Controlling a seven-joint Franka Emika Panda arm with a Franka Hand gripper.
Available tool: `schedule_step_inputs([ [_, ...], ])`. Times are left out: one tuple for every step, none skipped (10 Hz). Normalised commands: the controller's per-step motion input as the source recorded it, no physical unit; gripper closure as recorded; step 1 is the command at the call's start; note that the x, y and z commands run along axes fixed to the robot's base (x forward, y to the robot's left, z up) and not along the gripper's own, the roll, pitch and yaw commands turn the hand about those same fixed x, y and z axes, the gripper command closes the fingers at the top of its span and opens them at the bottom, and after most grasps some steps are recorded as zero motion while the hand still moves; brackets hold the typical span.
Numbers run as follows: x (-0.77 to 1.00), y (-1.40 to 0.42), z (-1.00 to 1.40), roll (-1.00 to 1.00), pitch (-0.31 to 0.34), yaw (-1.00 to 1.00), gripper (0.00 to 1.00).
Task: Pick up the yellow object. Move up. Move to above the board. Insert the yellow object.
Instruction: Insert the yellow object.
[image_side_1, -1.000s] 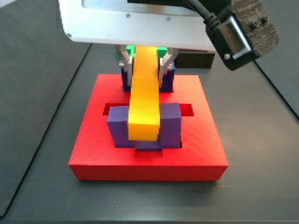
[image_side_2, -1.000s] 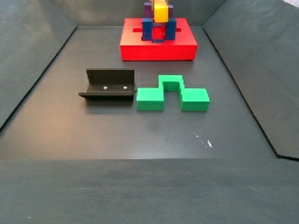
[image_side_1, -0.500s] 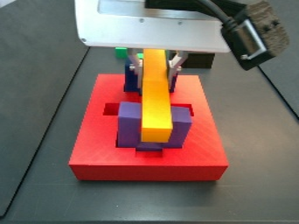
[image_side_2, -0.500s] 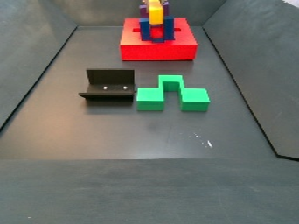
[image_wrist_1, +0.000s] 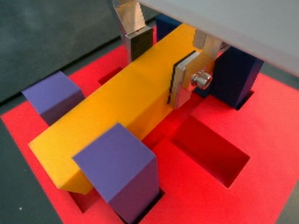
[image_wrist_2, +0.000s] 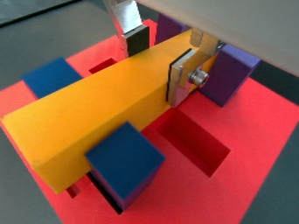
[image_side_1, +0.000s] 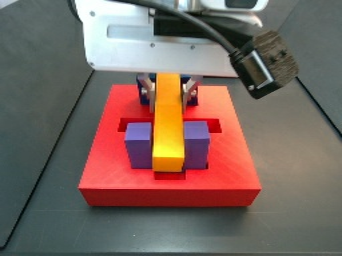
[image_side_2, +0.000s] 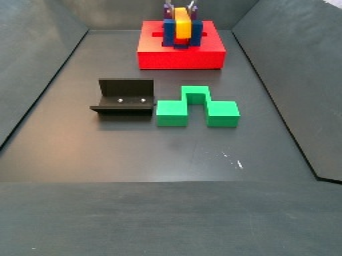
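Item: the yellow object (image_side_1: 167, 122), a long straight bar, is lying level over the board (image_side_1: 171, 181), its long axis running from the board's near edge toward the far edge in a side view, and passing lengthwise between the purple posts (image_side_1: 138, 145). Its near end is sitting between the two nearer posts; its far end is reaching past the gripper (image_side_1: 166, 88). Whether the bar is fully seated in its slot cannot be told. Gripper: positioned above the far half of the board, fingers (image_wrist_1: 186, 77) narrowed onto the bar, the silver plates pressing both long faces in both wrist views, the opposite finger (image_wrist_2: 135, 39) showing on the far face. Recessed slots (image_wrist_1: 216, 156) are showing open in the red surface beside the bar. Off the board, toward the camera in a side view: the fixture (image_side_2: 123, 98) is standing on the grey floor (image_side_2: 174, 160), and the green notched block (image_side_2: 197, 107) is lying just beside the fixture, both well apart from the board (image_side_2: 182, 56).
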Motion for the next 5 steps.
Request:
schedule_step_inputs([
  [-0.23, 0.0, -0.37, -0.29, 0.03, 0.0, 1.0],
  [-0.09, -0.15, -0.32, -0.21, 0.004, 0.0, 1.0],
  [0.0, -0.33, -0.24, -0.12, 0.0, 0.0, 1.0],
  [-0.06, -0.17, -0.29, -0.11, 0.0, 0.0, 1.0],
  [-0.11, 0.0, -0.31, -0.02, 0.0, 0.0, 1.0],
])
